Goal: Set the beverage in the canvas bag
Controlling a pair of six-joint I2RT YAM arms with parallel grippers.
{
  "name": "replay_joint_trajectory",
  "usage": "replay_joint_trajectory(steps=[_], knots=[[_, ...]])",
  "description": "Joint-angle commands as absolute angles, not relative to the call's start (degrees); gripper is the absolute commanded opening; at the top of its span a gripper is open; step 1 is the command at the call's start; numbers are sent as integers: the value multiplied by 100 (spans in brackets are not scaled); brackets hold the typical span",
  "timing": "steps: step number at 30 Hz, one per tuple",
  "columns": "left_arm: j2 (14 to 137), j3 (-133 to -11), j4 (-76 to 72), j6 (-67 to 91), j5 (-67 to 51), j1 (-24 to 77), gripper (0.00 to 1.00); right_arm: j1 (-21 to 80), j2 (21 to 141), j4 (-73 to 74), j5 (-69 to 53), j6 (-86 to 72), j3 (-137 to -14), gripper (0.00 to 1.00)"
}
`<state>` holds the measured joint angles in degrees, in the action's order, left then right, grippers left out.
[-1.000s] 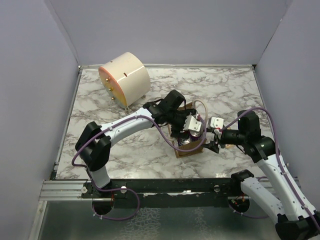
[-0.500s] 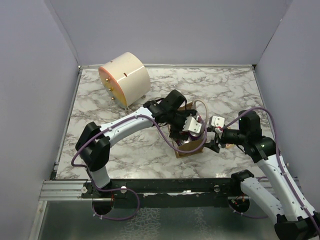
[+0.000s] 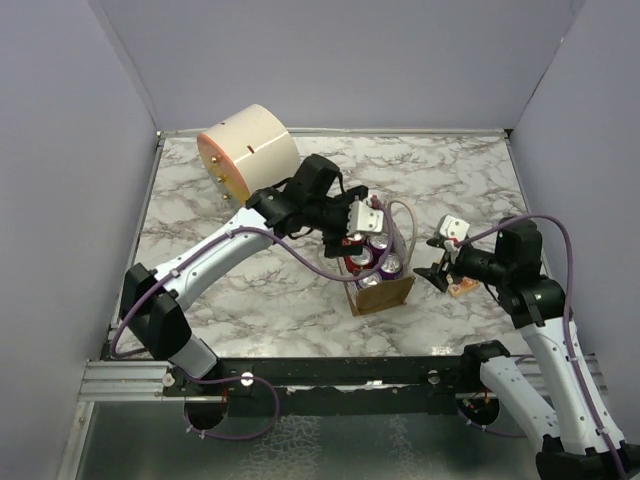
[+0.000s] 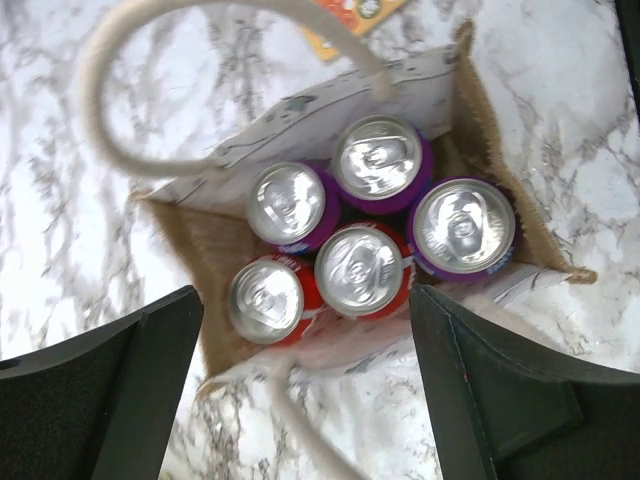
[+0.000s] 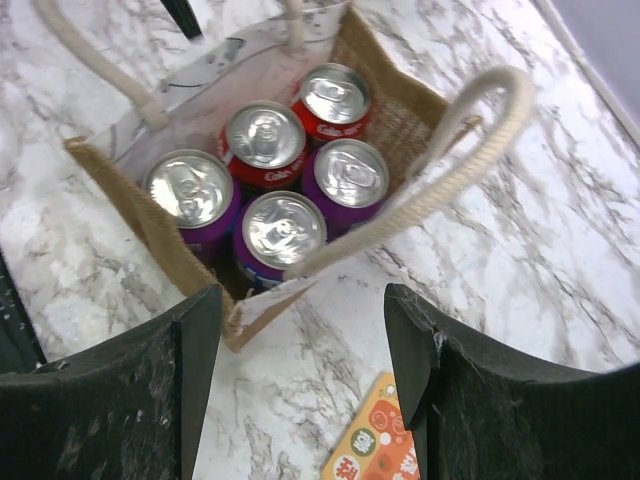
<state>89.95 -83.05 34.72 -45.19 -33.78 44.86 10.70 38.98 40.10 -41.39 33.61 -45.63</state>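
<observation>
Five beverage cans, three purple and two red, stand upright inside the canvas bag at the middle of the marble surface. The left gripper hangs directly above the bag, jaws apart and empty. The right gripper hovers just right of the bag, jaws also apart, near an orange card.

canvas bag: five cans upright inside | hand spread wide, empty
</observation>
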Motion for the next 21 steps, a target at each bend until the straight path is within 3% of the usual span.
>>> replay_joint_trajectory(steps=[1, 5, 14, 21], knots=[[8453, -8177, 2989, -3682, -3526, 4012, 88, 719, 3866, 3500, -3715, 3001, -4694, 66], [8100, -8138, 2690, -2986, -3305, 3580, 90, 686, 3998, 3104, -2767, 2774, -4606, 67], [7239, -7188, 1591, -1758, -994, 2589, 99, 686, 4955, 2369, -750, 2404, -4805, 69], [6717, -6592, 1436, -1347, 119, 1956, 99, 686, 5102, 1874, -435, 2068, -4556, 77]])
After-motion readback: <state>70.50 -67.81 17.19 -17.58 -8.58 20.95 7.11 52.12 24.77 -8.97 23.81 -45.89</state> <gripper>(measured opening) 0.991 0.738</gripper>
